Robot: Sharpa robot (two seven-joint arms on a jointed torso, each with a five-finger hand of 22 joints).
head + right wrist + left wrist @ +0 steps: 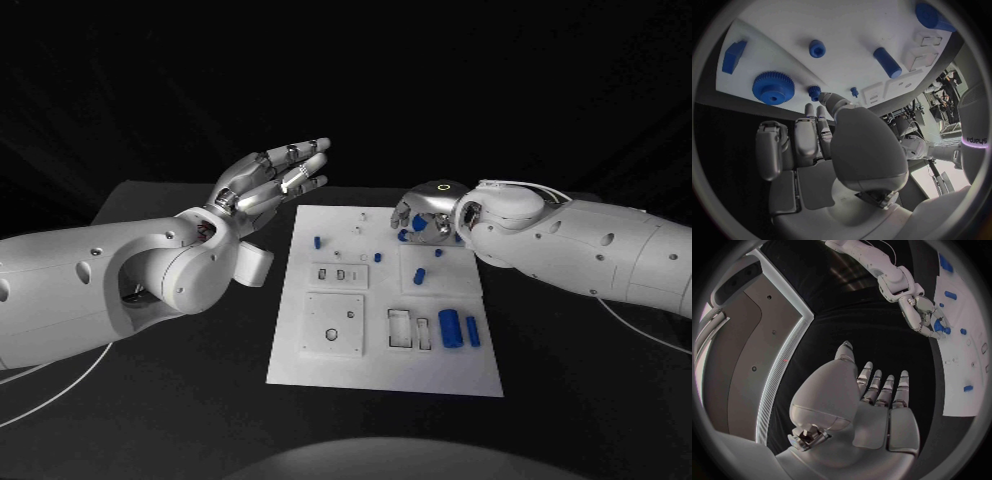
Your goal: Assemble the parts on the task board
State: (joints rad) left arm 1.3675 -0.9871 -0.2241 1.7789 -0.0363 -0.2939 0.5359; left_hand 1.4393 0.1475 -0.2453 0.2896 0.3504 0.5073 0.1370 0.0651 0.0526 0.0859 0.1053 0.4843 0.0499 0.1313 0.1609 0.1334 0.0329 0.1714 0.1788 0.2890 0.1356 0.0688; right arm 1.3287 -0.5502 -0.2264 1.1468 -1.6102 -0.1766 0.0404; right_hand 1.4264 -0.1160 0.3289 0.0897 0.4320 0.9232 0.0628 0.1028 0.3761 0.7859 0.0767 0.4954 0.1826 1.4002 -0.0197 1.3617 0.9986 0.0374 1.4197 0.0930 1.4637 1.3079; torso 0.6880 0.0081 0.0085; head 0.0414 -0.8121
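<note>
My hands at the board's far end

My left hand [274,178] hovers spread and empty off the board's [378,375] far left corner; my right hand [427,213], fingers apart, holds nothing above the gear [773,87] near its far edge.

We seem to be in a robotics lab: a black-draped table [173,400] holds a white task board [375,375] with small blue parts [450,328].
</note>
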